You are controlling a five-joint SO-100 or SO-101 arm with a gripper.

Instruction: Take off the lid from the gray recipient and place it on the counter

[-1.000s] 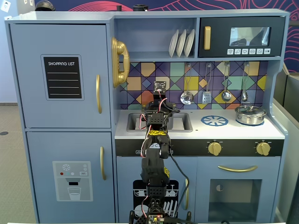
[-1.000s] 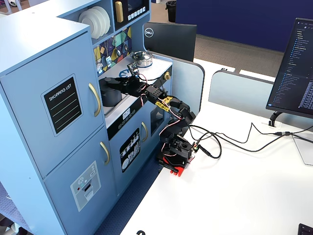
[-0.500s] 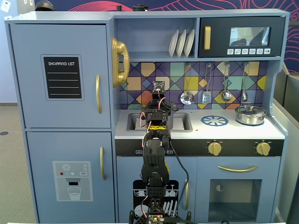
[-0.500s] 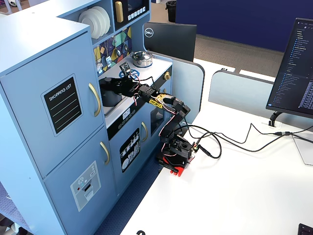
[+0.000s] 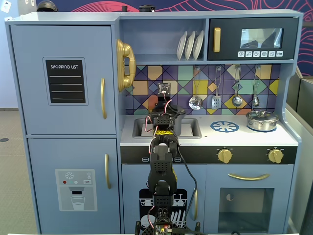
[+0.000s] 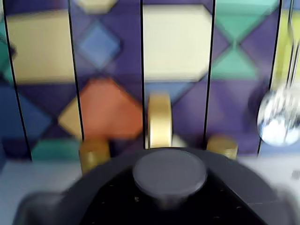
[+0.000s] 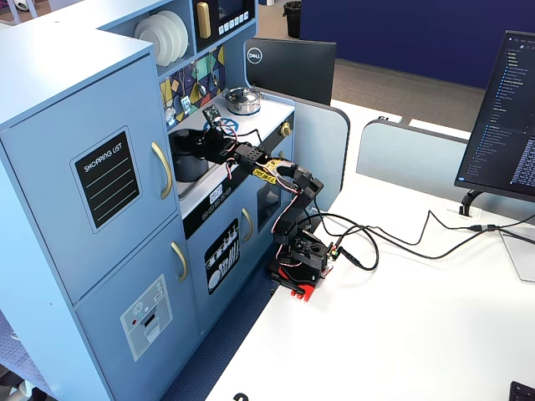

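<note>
Plastic or thin metal, the lid [image 6: 159,187] looks light, stiff and a little smooth. It sits on the gray recipient [image 7: 188,159] in the sink of the counter [image 5: 210,137]. Its small centre knob [image 6: 169,172] seems the best place to pinch. Whether the gripper [image 5: 165,117] is spread or closed, I cannot tell.

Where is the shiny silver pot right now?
In a fixed view, the shiny silver pot sits on the white counter at the right, beside the blue burner print, below the hanging utensils.
</note>
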